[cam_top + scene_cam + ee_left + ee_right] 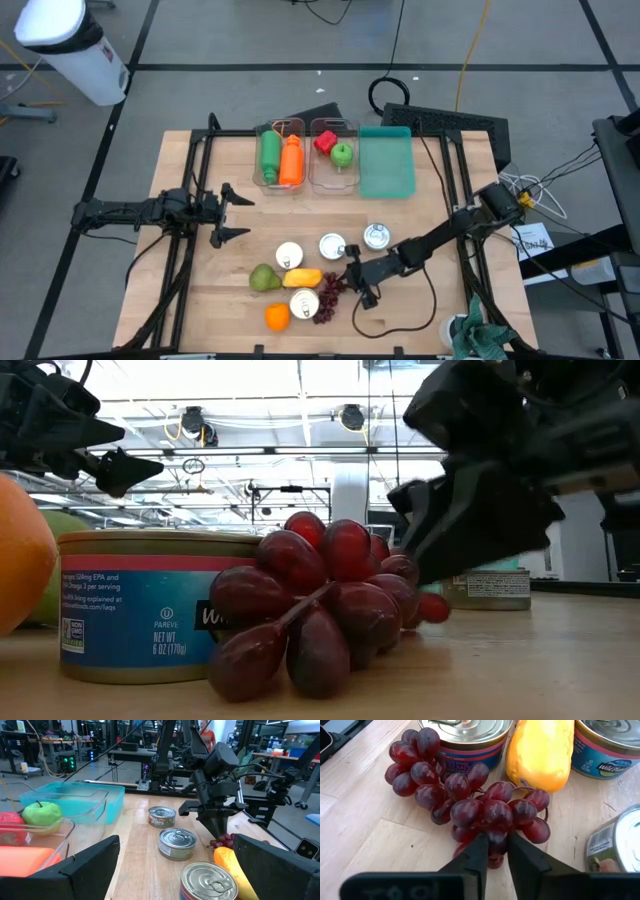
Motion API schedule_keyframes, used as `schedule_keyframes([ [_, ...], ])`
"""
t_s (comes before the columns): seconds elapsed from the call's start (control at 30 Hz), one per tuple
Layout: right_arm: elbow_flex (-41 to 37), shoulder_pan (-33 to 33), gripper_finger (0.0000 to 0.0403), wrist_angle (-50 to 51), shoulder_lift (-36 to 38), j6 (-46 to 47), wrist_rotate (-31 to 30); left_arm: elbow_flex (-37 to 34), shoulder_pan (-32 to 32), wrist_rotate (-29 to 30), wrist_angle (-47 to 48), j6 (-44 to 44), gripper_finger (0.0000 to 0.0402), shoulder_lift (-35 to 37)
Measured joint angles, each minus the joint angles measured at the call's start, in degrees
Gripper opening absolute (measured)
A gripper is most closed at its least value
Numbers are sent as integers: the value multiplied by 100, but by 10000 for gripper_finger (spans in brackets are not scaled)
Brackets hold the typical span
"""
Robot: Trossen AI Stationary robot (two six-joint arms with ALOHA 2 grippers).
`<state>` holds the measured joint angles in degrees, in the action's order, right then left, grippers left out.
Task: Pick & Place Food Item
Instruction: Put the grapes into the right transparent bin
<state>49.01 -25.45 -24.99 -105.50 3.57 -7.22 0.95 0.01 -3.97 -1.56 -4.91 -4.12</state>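
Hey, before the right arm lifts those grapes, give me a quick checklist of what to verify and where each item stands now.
1. Right hand at the grapes: ok, its fingers close around a grape at the near end of the bunch.
2. Hold firm enough to lift the whole bunch: cannot tell, only the end grapes sit between the fingers.
3. Neighbours apart from the bunch: not ok, the yellow fruit and a can lie right against it.
4. Drop-off free: ok, the teal bin looks empty.
5. Left hand out of the way: ok, open, near the table's left side.
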Motion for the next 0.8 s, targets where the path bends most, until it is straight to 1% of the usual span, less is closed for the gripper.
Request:
schedule_keyframes([
  [0.23,-3,-4,41,243,534,17,6,-2,0,-2,0,0,399,0],
  [0.47,-2,-26,38,1224,1392,40,-20,-1,0,-1,1,-1,399,1],
  [0.6,-2,-26,38,1483,1827,497,-24,-2,0,-1,2,-1,399,1],
  [0.7,-2,-28,38,1726,2128,599,-26,-2,0,-2,0,-2,399,0],
  [0.77,-2,-53,38,2006,2322,609,-108,-2,0,-1,0,0,399,0],
  [0.8,-2,-76,38,2190,2412,636,-246,-2,0,0,-1,0,399,1],
])
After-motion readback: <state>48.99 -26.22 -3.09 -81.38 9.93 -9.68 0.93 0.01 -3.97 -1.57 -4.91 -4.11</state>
